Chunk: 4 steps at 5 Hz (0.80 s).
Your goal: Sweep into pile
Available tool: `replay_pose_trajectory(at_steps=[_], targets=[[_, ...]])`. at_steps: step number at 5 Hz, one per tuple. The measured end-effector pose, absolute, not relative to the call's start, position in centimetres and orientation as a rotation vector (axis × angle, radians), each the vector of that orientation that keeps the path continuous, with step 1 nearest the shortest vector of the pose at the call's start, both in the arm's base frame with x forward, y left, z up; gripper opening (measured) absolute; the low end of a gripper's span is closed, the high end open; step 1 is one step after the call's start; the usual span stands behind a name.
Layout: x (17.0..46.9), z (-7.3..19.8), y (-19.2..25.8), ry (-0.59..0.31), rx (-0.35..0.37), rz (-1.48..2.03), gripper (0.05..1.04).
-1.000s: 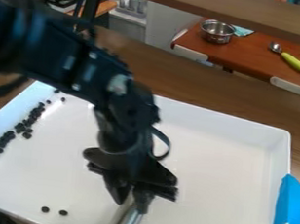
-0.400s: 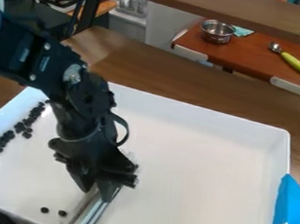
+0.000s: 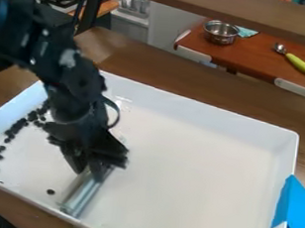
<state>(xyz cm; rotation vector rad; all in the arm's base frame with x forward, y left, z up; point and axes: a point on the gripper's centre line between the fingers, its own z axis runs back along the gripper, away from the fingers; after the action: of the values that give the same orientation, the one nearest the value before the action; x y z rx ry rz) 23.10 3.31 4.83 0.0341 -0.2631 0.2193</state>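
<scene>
Beans (image 3: 18, 126), small and dark, are strung in a loose band along the left edge of the white tray (image 3: 197, 164); some could be hidden behind the arm. End effector (image 3: 89, 174) is closed on a silvery sweeping tool (image 3: 81, 194), which slants down toward the tray's near edge, its low end just beside that wall. Progress: looks well along, maybe past halfway; most beans visible are on the left side, nothing dark seen on the tray floor right of the tool. Left to do: stray bean (image 3: 51, 192) sits alone between tool and left edge, a few more are scattered toward the near left corner, and the band is long, not one compact pile. Next probably calls for a push left, then gathering along the edge. Risk: beans near the wall could slip past the tool's end.
</scene>
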Motion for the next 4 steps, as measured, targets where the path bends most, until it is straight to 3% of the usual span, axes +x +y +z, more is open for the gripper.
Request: replay_pose_trajectory(at_steps=[4], targets=[[21.7,5.1,13.3,-0.262,0.139,0.187,0.339]])
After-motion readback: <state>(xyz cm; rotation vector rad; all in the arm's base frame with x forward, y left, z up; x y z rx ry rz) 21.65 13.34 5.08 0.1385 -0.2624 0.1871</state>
